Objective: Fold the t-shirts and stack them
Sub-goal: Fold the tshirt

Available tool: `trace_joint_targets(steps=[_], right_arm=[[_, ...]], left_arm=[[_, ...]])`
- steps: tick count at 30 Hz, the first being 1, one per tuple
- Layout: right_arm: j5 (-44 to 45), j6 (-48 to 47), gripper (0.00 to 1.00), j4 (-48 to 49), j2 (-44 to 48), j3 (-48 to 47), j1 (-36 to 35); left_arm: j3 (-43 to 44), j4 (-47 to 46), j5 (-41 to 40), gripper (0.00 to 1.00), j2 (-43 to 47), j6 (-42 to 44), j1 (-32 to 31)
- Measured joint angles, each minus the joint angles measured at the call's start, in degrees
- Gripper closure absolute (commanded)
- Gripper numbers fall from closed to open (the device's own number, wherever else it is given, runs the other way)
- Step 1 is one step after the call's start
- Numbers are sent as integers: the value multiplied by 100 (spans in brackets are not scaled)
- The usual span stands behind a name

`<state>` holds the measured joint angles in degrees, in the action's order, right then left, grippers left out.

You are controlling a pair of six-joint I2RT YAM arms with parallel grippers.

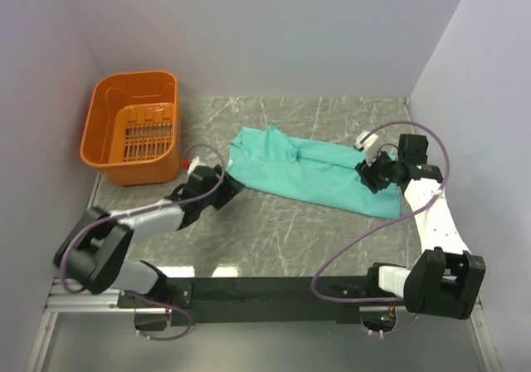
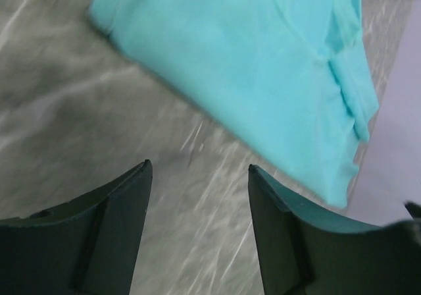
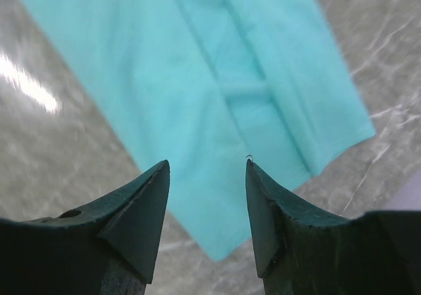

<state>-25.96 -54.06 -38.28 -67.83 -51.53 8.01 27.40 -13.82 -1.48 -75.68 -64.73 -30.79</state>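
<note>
T-shirt (image 1: pixel 311 173) in a long folded strip, flat between both tools. Left gripper (image 2: pixel 199 170) jaws apart, empty, cloth edge just ahead. Right gripper (image 3: pixel 207 163) jaws apart, empty, strip end just ahead and below. Suggest pinching all layers at end corners, lifting level.

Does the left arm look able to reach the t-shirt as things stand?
Probably yes. The left gripper is open just short of the t-shirt, with only bare table between them and nothing lying in the way.
</note>
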Motion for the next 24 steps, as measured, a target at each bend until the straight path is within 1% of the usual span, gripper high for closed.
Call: trace_joint_targets(steps=[3,6,9,13,14,16,17,20,24], right_arm=[[-356,654,43,363,0,-151,92],[-608,1123,43,509,-24,-133,101],[-791,1386,43,636,-24,-44,129],[-946,1554,43,697,-22,55,275],[-986,1574,43,702,-22,55,339],[-1071,1591,43,719,-20,55,437],[-1115,1593,43,721,-20,55,487],[-1276,1611,43,721,-20,55,651],[-1425,1606,43,719,-20,55,852]], left_arm=[[697,138,-352,37,-726,-328,-72],[1327,407,-745,39,-1353,-651,-74],[1633,708,-1049,42,-1794,-960,-74],[2050,1084,-1259,46,-2173,-1255,-70],[2186,1193,-1311,58,-2291,-1298,-68],[2347,1303,-1370,70,-2430,-1375,-42],[2387,1351,-1381,81,-2511,-1373,-7],[2535,1412,-1322,90,-2680,-1353,168],[3010,1591,-1252,89,-2970,-953,562]])
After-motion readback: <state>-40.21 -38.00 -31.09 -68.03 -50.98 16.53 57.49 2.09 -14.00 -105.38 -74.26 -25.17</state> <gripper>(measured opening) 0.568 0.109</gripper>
